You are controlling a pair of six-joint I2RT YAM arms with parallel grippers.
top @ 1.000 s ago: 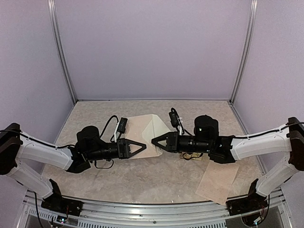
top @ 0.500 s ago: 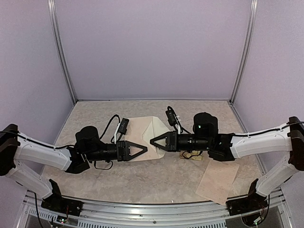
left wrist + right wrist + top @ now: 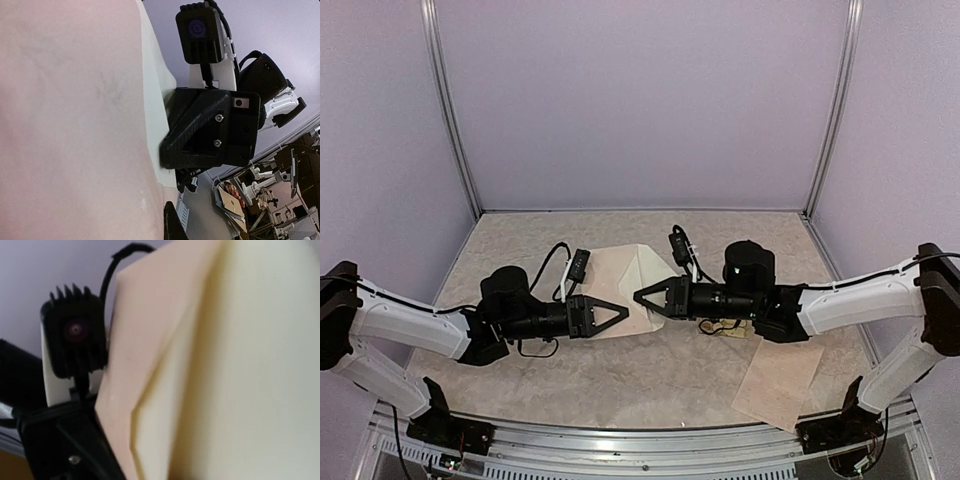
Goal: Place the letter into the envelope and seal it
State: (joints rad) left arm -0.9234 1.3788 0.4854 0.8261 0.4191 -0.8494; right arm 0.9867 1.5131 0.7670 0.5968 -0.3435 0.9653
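L gripper (image 3: 623, 312) reaches in from the left, fingers drawn to a point on the near edge of the envelope (image 3: 625, 270), pinching it as far as I can see. The envelope's mid-table btwn the arms, pink w/ a cream layer showing. R gripper (image 3: 638, 297) nips its right edge, fingers closed on paper. Best handled w/ shallow pinches, even pull, no twist. Anything inside? Can't tell. A loose sheet (image 3: 778, 385) lies on the table (image 3: 650, 385), far right.
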